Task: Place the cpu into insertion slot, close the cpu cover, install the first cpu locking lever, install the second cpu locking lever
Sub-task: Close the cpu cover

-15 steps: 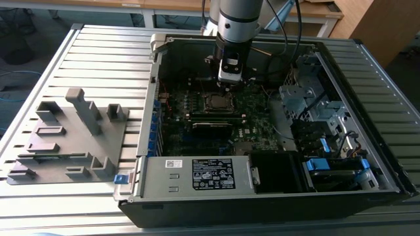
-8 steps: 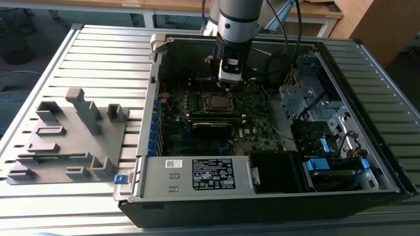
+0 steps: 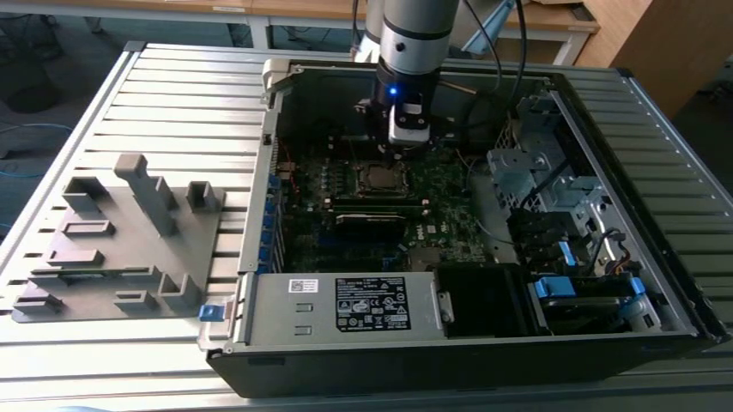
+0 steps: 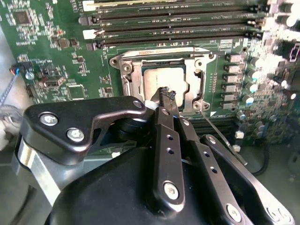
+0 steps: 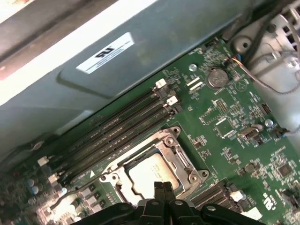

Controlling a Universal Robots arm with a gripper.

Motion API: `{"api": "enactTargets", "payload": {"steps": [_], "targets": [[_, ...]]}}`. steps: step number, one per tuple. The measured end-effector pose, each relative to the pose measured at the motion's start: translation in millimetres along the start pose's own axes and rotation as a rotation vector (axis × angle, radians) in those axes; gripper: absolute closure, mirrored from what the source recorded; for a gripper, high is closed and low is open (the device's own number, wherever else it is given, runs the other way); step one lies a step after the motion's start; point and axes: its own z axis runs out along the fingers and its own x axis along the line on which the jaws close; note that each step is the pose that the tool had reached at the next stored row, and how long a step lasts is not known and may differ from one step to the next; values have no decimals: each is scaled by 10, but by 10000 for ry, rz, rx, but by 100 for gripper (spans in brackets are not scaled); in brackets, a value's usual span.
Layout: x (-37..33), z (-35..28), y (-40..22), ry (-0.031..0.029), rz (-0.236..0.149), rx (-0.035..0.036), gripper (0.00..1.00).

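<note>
Open case (image 3: 458, 365) on a slatted counter (image 3: 172, 94). The cpu (image 4: 158, 80) sat in the slot (image 3: 362, 169), with the cover (image 4: 159, 52) lying flat around it. The pincer (image 4: 166, 93), fingers pressed together, hung at the cpu's edge; contact could not be judged. In the exterior view, the slot lay at six o'clock from the pincer. A thin lever (image 4: 220, 137) angled out from the slot's corner.

The arm (image 3: 414, 34) hangs vertical, wrist down; its fingers (image 4: 166, 140) seem pressed together.
</note>
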Motion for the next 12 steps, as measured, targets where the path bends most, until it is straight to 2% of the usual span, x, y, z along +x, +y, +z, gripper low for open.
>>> {"api": "enactTargets", "payload": {"steps": [12], "targets": [[0, 18, 0, 15, -2100, 13, 89]]}}
